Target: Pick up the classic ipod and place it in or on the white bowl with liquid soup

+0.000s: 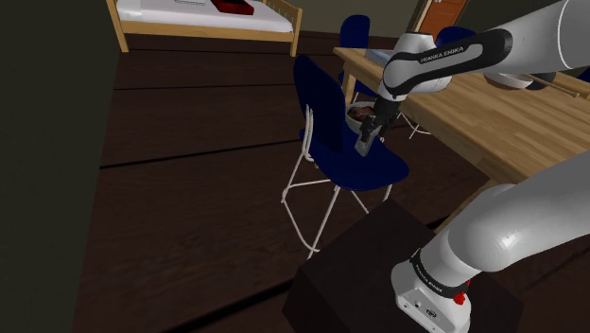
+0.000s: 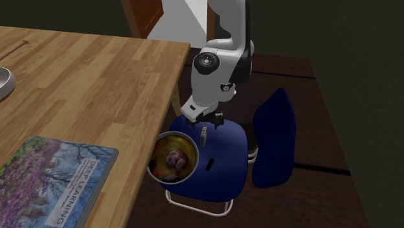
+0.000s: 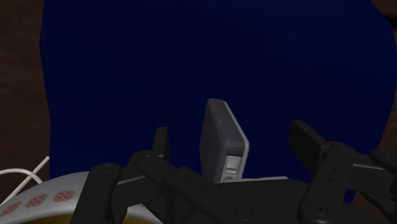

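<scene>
Here we are over the blue chair. The gripper points down at the seat and the grey ipod stands on end just beneath it. It is close beside the bowl, which sits on the same seat against the edge of the table. The ipod is not in the bowl, so I'd call this the grasp step, with the carry not yet begun. In the wrist view the fingers are spread wide. The ipod is tilted between them with blue seat showing on both sides, so by my reading nothing is clasped. Next, I'd say, the fingers need to close squarely on the slab's flat sides. Then comes a short sideways move towards the table to bring it over the bowl, a gentle lowering and a release. The slab is thin and leaning, so it could tip if only one finger touches first. The second exterior view gives the layout the wrist view can't: the whole bowl with its brownish filling, and a dark mark on the seat under the ipod. The wrist view alone shows the gaps beside the ipod, plus a sliver of pale bowl rim with red spots. From the shoulder view the gripper hides part of the bowl.
</scene>
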Robot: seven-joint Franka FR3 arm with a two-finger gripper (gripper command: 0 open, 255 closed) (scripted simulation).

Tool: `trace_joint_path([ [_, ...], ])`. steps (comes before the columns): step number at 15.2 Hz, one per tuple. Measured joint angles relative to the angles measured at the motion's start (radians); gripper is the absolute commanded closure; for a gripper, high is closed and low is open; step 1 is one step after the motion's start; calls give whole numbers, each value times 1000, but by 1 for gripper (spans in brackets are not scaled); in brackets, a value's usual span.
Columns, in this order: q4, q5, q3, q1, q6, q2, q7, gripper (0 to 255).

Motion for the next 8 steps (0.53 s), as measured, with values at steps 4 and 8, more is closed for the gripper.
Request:
trace_joint_path([
  [4,-1,0,0,0,1,0,0,0],
  [8,-1,0,0,0,1,0,0,255],
])
